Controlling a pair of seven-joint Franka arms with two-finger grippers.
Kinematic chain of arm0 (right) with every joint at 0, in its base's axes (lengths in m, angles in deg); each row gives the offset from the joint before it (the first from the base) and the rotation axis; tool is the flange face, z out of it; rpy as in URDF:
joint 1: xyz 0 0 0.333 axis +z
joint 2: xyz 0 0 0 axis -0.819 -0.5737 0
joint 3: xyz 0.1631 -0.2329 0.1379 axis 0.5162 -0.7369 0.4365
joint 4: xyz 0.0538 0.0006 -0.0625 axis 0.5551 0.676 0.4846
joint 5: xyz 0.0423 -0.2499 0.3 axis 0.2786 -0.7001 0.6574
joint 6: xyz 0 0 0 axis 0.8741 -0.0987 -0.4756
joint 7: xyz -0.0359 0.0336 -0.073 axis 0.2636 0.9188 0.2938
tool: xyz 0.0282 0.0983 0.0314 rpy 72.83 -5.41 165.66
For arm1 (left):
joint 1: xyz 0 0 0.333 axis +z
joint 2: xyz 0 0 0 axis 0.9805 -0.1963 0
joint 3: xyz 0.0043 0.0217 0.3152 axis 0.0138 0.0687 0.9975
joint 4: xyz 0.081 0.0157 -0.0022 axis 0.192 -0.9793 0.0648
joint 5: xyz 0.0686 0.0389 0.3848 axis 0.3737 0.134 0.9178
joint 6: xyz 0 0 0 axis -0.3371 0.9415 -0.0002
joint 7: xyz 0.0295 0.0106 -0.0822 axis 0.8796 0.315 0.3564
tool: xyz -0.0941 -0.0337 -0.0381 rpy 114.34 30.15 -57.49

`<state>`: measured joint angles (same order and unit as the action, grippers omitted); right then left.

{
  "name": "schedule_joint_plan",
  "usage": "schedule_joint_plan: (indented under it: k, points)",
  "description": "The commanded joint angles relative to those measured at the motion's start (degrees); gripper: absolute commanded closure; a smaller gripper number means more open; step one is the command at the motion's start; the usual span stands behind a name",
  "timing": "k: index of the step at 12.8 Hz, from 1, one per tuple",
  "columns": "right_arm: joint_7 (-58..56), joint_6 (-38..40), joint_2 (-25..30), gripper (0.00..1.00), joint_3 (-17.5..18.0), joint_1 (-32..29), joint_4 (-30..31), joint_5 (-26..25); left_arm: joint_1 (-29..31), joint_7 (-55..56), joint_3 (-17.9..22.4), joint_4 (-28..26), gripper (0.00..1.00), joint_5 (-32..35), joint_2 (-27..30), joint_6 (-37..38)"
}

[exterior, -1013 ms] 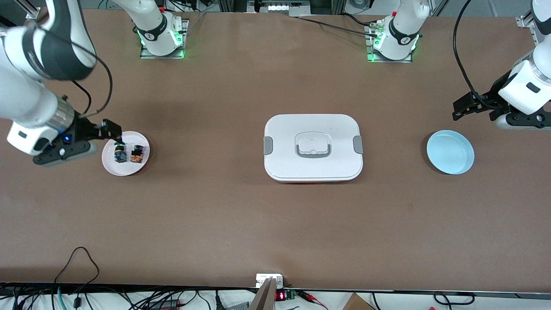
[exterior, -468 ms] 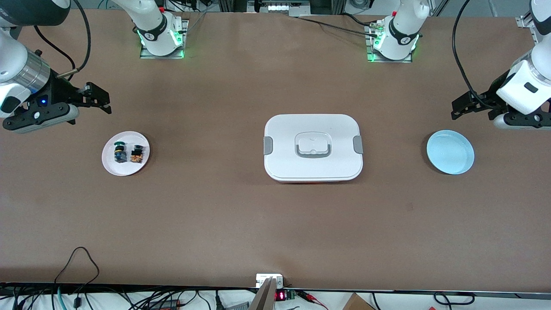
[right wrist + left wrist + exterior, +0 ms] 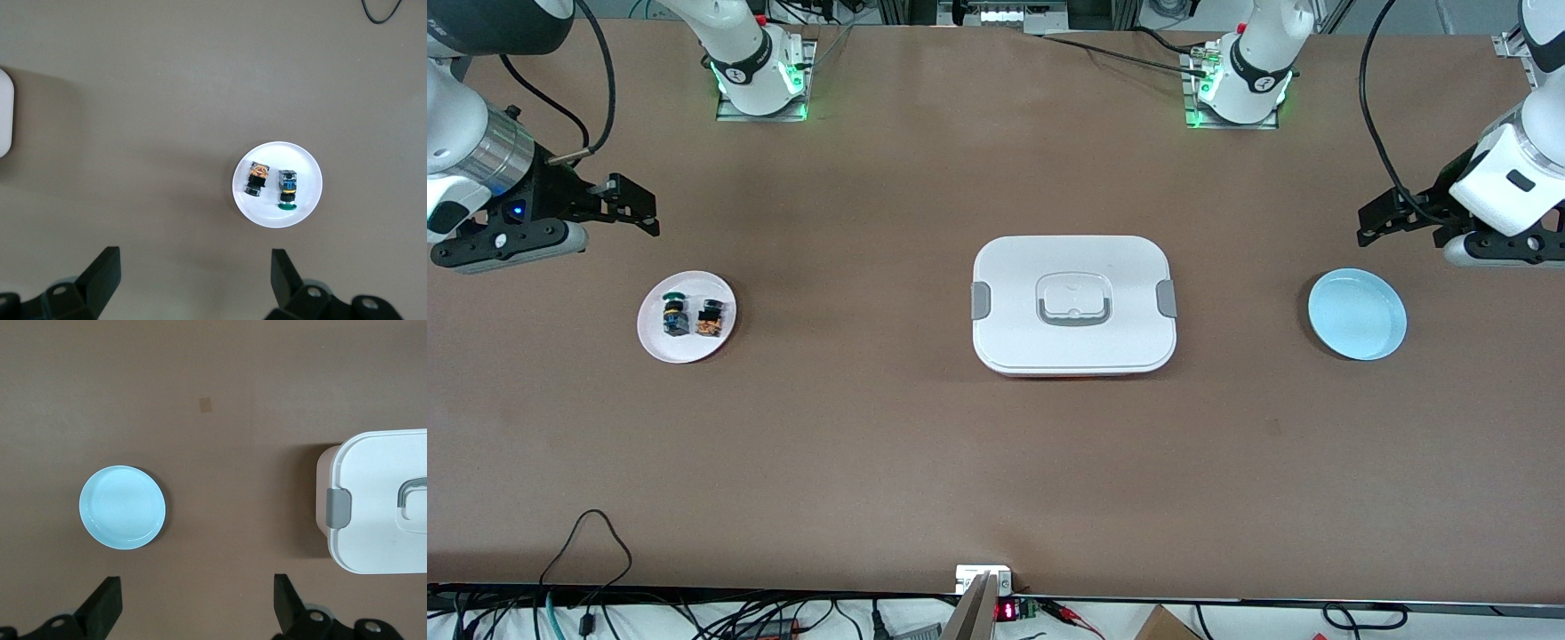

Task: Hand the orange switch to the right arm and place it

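Note:
The orange switch (image 3: 710,317) lies on a small white plate (image 3: 687,348) toward the right arm's end of the table, beside a green-capped switch (image 3: 673,316). In the right wrist view the orange switch (image 3: 256,179) and the green-capped switch (image 3: 288,191) lie side by side on the plate (image 3: 303,163). My right gripper (image 3: 636,209) hangs open over bare table beside that plate, nothing between its fingers (image 3: 193,263). Over the table at the other end, close to a light blue plate (image 3: 1357,314), my left gripper (image 3: 1369,227) is open and empty (image 3: 195,587).
A white lidded box (image 3: 1074,305) with grey clips and a handle sits mid-table; its end shows in the left wrist view (image 3: 380,500). The light blue plate (image 3: 122,508) holds nothing. Cables run along the table's edge nearest the front camera.
A second ago my right gripper was lower, near the white plate by the green-capped switch; it has lifted off toward the robots' bases, empty. Both switches stay put. The left arm barely moved.

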<state>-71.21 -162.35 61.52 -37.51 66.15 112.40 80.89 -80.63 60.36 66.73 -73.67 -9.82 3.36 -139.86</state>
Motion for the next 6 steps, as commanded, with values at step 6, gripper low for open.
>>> schedule_joint_plan:
  k: [6]
  points:
    - [2.0,3.0,-0.7,0.0,0.1,0.2,-4.2,-0.9,-0.9,0.2,-0.1,2.2,0.0,1.1,-0.9,1.7]
